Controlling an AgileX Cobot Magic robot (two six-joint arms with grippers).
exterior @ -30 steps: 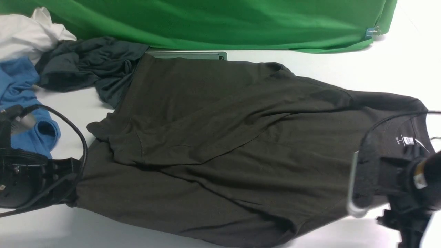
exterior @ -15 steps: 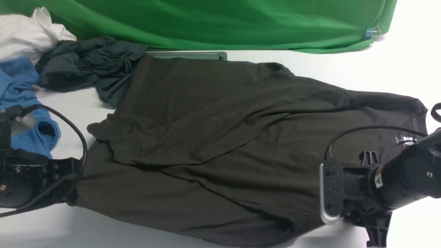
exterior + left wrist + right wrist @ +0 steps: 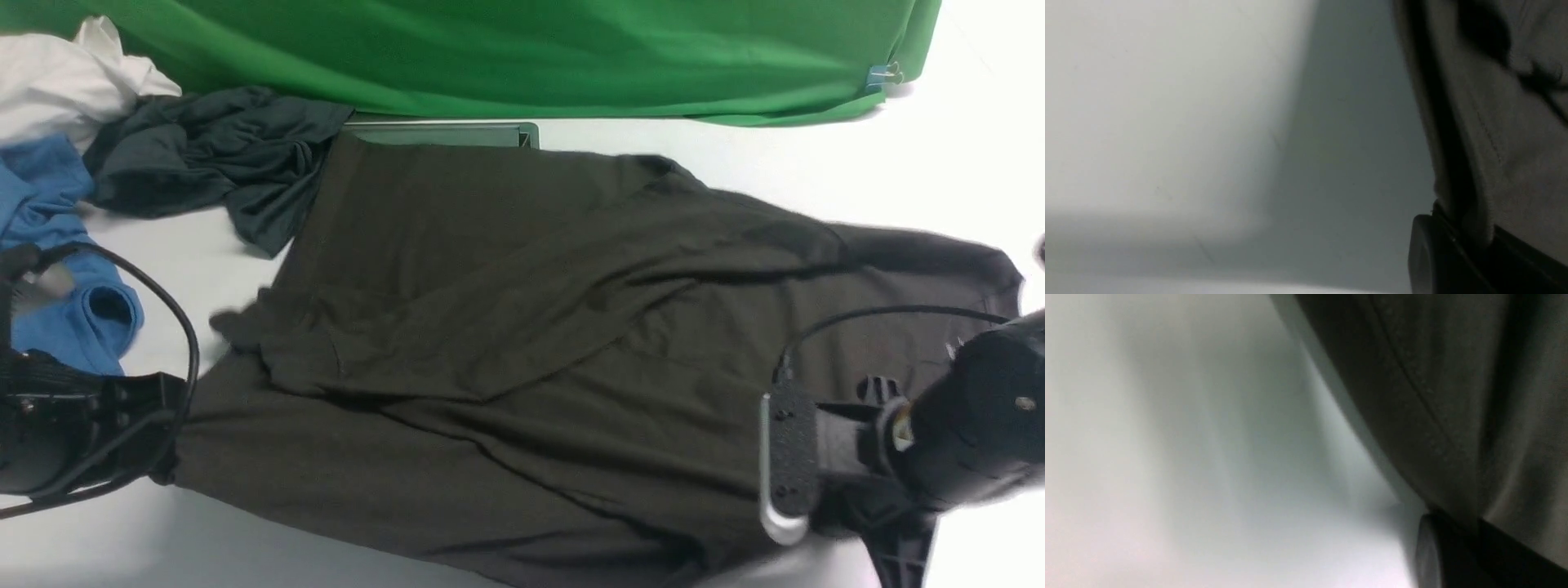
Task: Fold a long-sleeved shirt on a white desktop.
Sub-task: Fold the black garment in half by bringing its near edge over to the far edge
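The long-sleeved shirt (image 3: pixel 522 343) lies spread across the white desktop (image 3: pixel 816 155), dark olive-black, hem to the left and neck to the right, one sleeve folded across its body. My left gripper (image 3: pixel 167 457) is shut on the hem's near corner. In the left wrist view the shirt's edge (image 3: pixel 1506 155) runs into the left gripper (image 3: pixel 1470 241). My right gripper (image 3: pixel 849 523) sits low at the near shoulder edge, its fingertips hidden under the arm. In the right wrist view the shirt's seam (image 3: pixel 1433 416) enters the shut right gripper (image 3: pixel 1461 524).
A charcoal-teal garment (image 3: pixel 212 155), a blue garment (image 3: pixel 65 269) and a white cloth (image 3: pixel 65 82) are heaped at the back left. A green backdrop (image 3: pixel 522 57) hangs along the far side. The silver-framed hatch (image 3: pixel 445 133) shows just beyond the shirt.
My right gripper has come down to the shirt's near shoulder edge and shut on it. The shirt has shifted slightly and looks blurred. The neck label is now hidden behind the right arm.
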